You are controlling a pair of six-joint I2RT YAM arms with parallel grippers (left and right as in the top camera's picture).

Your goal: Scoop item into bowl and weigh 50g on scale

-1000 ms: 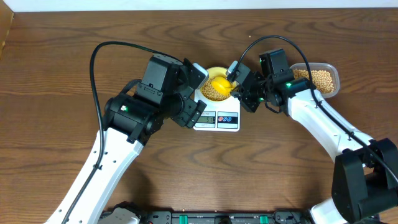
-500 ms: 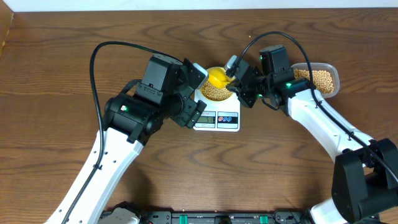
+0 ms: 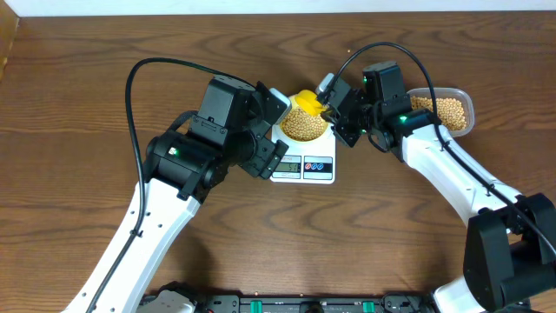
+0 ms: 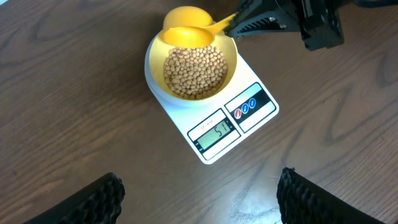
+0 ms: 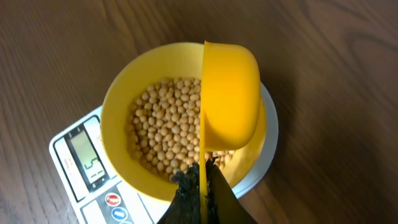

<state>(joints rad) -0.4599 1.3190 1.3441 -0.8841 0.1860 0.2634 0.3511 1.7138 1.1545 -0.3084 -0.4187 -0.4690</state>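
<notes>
The bowl stands on the white scale, about half full of tan beans. The scale's display reads 51. My right gripper is shut on the handle of a yellow scoop. The scoop is turned on its side above the bowl's far rim. My left gripper hangs open over bare wood, on the left side of the scale, with nothing between its fingers. Overhead, the left gripper sits beside the scale's left edge.
A clear plastic tub with more beans sits at the back right, behind my right arm. A black cable loops above each arm. Dark wooden table surrounds the scale.
The right gripper has drawn the yellow scoop from over the middle of the bowl to its far rim. The left arm has not moved.
</notes>
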